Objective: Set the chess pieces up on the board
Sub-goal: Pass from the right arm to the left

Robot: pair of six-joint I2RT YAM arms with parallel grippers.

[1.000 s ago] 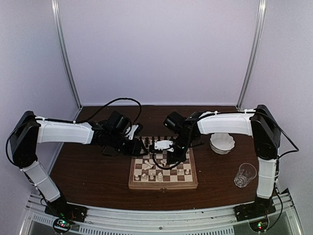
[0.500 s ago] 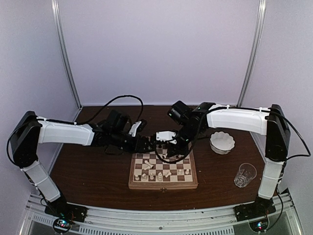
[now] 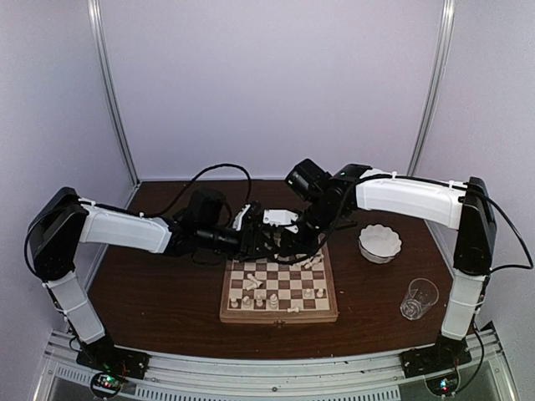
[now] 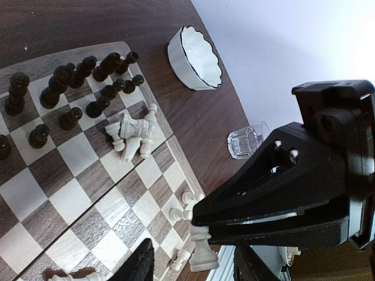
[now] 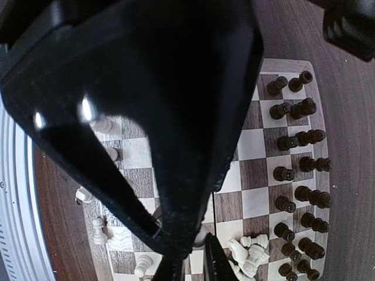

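The board (image 3: pixel 251 317) lies mid-table. In the left wrist view, dark chess pieces (image 4: pixel 64 79) stand in rows at its far side. A heap of white pieces (image 4: pixel 132 136) lies toppled beside them, and more white ones (image 3: pixel 259 296) are scattered near the front. A white piece (image 4: pixel 203 250) hangs from my right gripper's tips, above the board. My left gripper (image 3: pixel 266 242) hovers open over the far edge, with that white piece between its fingers (image 4: pixel 263 199). My right gripper (image 3: pixel 294 249) is beside it, shut. A pale rounded shape (image 5: pixel 201 236) shows at its tips; it is the held white piece.
A white scalloped bowl (image 3: pixel 379 243) sits to the right of the board, and a clear glass (image 3: pixel 419 298) stands nearer the front right. The two wrists are close together above the board's far rows (image 5: pixel 299 170).
The right gripper has risen higher above the board, staying shut. The left arm has reached further right, bringing its gripper over the far rows.
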